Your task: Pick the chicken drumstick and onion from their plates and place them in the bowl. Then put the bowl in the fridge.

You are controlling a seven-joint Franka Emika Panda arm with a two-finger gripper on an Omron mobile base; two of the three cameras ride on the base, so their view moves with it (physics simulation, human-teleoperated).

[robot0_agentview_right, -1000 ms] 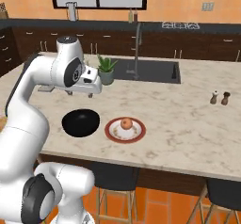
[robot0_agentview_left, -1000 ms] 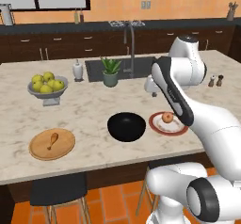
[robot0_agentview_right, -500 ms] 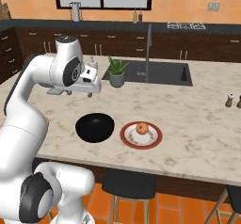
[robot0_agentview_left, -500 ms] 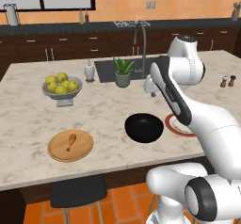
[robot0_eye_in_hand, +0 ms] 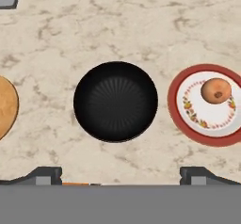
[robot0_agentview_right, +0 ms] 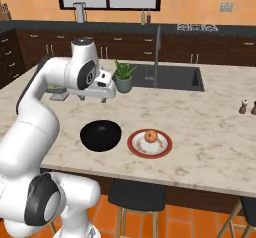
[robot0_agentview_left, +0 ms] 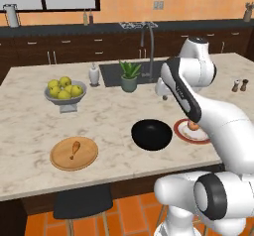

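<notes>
The glossy black bowl stands empty near the counter's front edge. To its right the white, red-rimmed plate carries the onion, half hidden by my arm in the left base view. Left of the bowl lies the wooden plate with the chicken drumstick on it. My gripper hovers above the bowl, pointing down, open and empty. The fridge is out of view.
A grey fruit bowl of apples stands at the back left. Behind the black bowl are a potted plant, a soap bottle and the sink. Salt and pepper shakers sit far right. A stool stands under the counter's edge.
The whole scene has shifted right in both base views, so the camera has moved with the base. Bowl, plates and food keep their places on the counter. The gripper stays open.
</notes>
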